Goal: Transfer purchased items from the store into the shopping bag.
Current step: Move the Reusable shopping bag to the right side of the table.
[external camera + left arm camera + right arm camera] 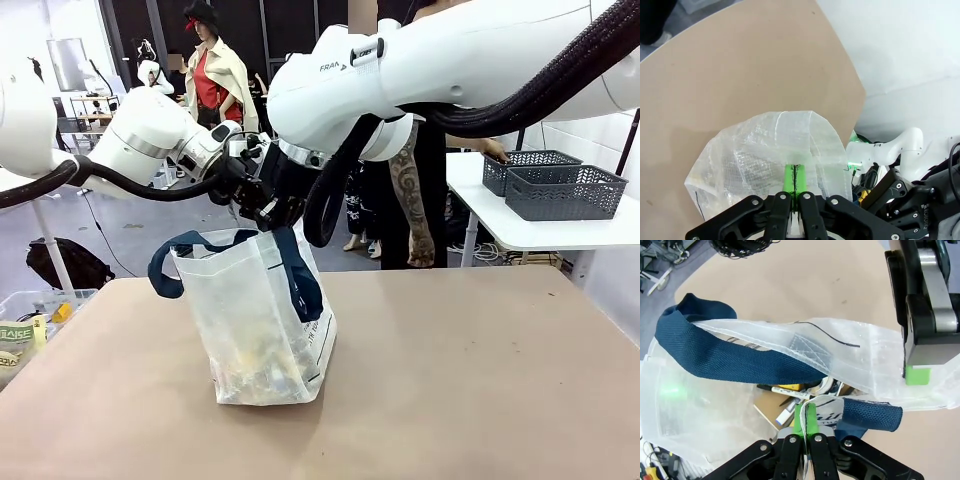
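Note:
The shopping bag [255, 320] stands upright on the brown table [470, 380], with navy handles [300, 275] drooping over its sides. Both grippers meet above its mouth. My left gripper [247, 192] is shut on the bag's rim; its green pads [790, 179] pinch the translucent plastic [760, 155]. My right gripper [805, 421] is shut on the opposite rim, next to a navy handle [740, 357]. Purchased items [790, 396] lie jumbled at the bag's bottom, one with yellow on it, and show faintly through the side [258, 362]. The left gripper's fingers [918, 315] hold the far rim.
Two dark grey lattice baskets [565, 192] stand on a white side table [540, 232] at the far right. A person [408, 200] stands behind the right arm. A clear bin [28, 322] with packets sits off the table's left edge. Right half of the table is bare.

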